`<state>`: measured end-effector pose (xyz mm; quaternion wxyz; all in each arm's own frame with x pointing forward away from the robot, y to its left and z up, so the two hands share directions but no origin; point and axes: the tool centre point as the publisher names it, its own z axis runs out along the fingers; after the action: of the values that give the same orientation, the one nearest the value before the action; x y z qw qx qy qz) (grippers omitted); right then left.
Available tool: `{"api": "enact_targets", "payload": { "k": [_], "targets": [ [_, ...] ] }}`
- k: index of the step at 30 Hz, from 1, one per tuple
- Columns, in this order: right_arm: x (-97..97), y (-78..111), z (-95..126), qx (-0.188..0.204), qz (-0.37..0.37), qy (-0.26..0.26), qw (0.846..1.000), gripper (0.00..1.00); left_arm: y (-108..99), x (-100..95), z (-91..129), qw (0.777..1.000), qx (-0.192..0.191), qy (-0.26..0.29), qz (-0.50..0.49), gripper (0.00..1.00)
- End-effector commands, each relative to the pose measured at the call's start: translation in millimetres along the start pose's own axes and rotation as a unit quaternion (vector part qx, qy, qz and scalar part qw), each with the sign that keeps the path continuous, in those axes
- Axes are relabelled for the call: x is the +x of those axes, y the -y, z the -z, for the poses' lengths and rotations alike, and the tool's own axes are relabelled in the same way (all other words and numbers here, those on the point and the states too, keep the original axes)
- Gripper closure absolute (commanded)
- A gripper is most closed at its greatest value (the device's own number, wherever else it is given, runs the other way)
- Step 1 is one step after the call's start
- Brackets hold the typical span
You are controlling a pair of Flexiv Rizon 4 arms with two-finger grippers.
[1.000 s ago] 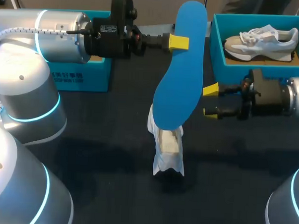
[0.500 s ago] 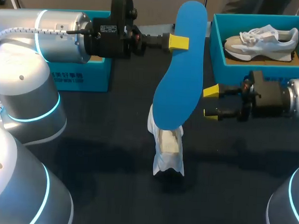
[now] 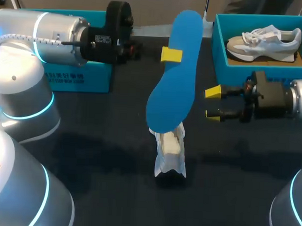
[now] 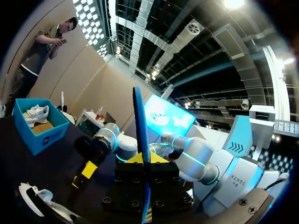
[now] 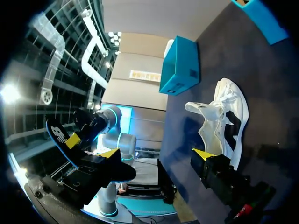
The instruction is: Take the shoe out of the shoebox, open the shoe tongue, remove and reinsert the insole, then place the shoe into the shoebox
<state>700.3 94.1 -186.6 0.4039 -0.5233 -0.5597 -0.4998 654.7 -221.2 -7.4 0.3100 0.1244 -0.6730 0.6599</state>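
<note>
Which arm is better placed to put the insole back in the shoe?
Left: the left gripper holds the blue insole, its lower end over the white shoe. The right gripper stands open and empty beside it.

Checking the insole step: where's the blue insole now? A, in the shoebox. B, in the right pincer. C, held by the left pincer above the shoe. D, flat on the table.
C: the left pincer grips the blue insole over the shoe; the right pincer is open, empty.

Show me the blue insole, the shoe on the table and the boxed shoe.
insole [image 3: 173, 89], head view, its blue middle.
shoe on the table [image 3: 169, 145], head view, its opening.
boxed shoe [image 3: 267, 43], head view, its side.
</note>
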Motion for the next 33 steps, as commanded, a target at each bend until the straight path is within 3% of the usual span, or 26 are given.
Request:
{"api": "enact_targets", "payload": {
  "k": [1, 7, 10, 11, 26, 29, 33],
  "targets": [
    [0.4, 0.6, -1, -0.001, -0.001, 0.002, 1.000, 0.00, -7, 0.0, 8, 0.998, -0.004, 0.017, -0.064, 1.00],
    [0.4, 0.6, -1, -0.001, -0.001, 0.002, 1.000, 0.00, -11, -0.2, 10, 0.988, 0.016, 0.032, -0.151, 1.00],
    [0.4, 0.6, -1, -0.001, -0.001, 0.002, 1.000, 0.00, -15, -0.5, 11, 0.969, 0.020, 0.067, -0.236, 1.00],
    [0.4, 0.6, -1, -0.001, -0.001, 0.002, 1.000, 0.00, -16, -4.0, 10, 0.961, 0.000, 0.083, -0.262, 1.00],
    [0.4, 0.6, -1, -0.001, -0.001, 0.002, 1.000, 0.00, -16, -4.0, 10, 0.961, 0.000, 0.083, -0.262, 1.00],
    [0.4, 0.6, -1, -0.001, -0.001, 0.002, 1.000, 0.00, -29, -16.3, 15, 0.938, 0.000, 0.077, -0.339, 1.00],
    [0.4, 0.6, -1, -0.001, -0.001, 0.002, 1.000, 0.00, -41, -15.5, 21, 0.917, -0.001, 0.040, -0.396, 1.00]
  ]
}}
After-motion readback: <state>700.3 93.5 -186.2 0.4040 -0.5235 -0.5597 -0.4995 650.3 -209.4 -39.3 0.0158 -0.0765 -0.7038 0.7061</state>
